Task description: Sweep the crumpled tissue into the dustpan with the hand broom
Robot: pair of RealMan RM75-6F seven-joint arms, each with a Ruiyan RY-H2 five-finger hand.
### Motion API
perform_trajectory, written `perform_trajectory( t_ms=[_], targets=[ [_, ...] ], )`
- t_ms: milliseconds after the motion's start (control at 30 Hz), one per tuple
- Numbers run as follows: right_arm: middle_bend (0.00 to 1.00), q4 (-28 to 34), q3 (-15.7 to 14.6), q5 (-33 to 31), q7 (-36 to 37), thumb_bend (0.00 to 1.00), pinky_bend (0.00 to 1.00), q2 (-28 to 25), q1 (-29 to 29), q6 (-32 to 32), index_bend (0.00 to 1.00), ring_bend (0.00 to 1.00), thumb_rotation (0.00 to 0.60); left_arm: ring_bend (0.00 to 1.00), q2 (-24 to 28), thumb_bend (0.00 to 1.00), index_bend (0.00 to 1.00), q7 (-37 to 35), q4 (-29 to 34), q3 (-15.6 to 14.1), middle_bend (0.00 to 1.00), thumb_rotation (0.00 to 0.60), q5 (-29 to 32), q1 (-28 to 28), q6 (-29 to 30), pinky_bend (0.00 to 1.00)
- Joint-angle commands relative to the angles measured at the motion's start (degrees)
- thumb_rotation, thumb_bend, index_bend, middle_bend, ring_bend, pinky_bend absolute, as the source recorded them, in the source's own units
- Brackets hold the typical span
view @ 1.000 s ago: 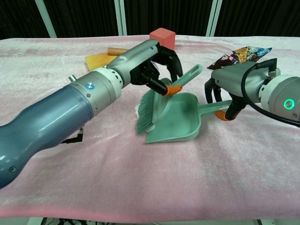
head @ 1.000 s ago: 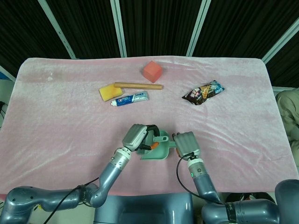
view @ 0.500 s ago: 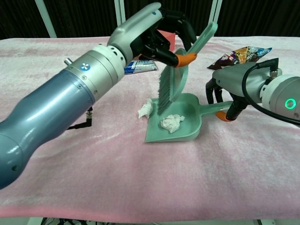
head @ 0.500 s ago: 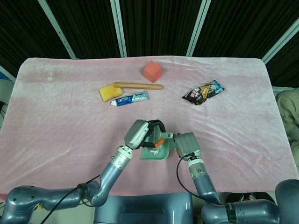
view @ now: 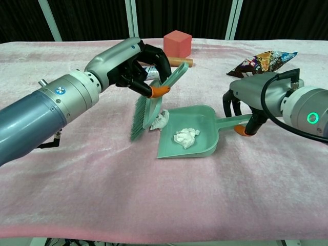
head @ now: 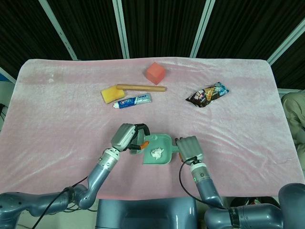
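Your left hand (view: 134, 64) has its fingers wrapped round the handle of the hand broom (view: 148, 102), which hangs tilted with its green bristles down toward the pink, plush table cloth (head: 62, 119), just left of the dustpan (view: 202, 145). Your right hand (view: 251, 95) curls over the dustpan's thin handle near its orange tip and holds it; the pan's flat scoop lies on the cloth near the front edge of the table.

One crumpled tissue (view: 186, 137), a soft white wad, sits inside the pan. A second white tissue scrap (view: 160, 120) lies on the cloth at the pan's left wall, right beside the bristles. The chest view shows this scrap plainly; in the head view your left hand and the broom cover that spot, and only the wad in the pan shows.

Toward the back edge, well apart from both hands, you have a red cube (head: 155, 73), a wooden stick (head: 141, 88), a yellow sponge (head: 112, 94) and a toothpaste tube (head: 133, 101) grouped together, and a crinkled snack bag (head: 207, 94) further right. Bare cloth stretches wide on the left and right sides of the table and between the pan and those items.
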State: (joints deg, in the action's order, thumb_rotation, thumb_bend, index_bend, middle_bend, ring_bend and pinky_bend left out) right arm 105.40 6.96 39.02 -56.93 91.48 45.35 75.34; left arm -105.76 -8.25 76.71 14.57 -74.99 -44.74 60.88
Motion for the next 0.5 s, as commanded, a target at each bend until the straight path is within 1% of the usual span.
perform_trajectory(
  t_ms=[33,233,367,500],
  targets=[
    [0.64,-0.13,0.00,-0.07,0.21,0.52,0.78,-0.14,-0.05,-0.10,0.68,0.73,0.600,0.90,-1.31,0.40,0.60,-0.38,-1.23,-0.07,0.65,0.600,0.35,-0.50,-0.84,0.99],
    [0.64,-0.32,-0.05,-0.26,0.68,0.52,0.78,-0.47,-0.16,-0.47,0.68,0.73,0.600,0.90,-4.68,0.40,0.60,-1.19,-3.18,-0.10,0.65,0.600,-0.07,-1.89,-2.03,0.99],
    [0.64,0.03,-0.22,0.09,0.68,0.52,0.78,-0.58,-0.13,-0.48,0.68,0.73,0.600,0.90,-7.05,0.40,0.60,-3.07,-3.76,0.66,0.65,0.600,-2.35,-3.25,-0.91,0.99],
    [0.64,0.58,-0.18,0.42,0.56,0.52,0.78,-0.64,-0.03,-0.25,0.68,0.73,0.600,0.90,-9.20,0.40,0.60,-3.77,-4.41,2.16,0.65,0.600,-4.16,-5.24,-0.09,0.99]
  ],
)
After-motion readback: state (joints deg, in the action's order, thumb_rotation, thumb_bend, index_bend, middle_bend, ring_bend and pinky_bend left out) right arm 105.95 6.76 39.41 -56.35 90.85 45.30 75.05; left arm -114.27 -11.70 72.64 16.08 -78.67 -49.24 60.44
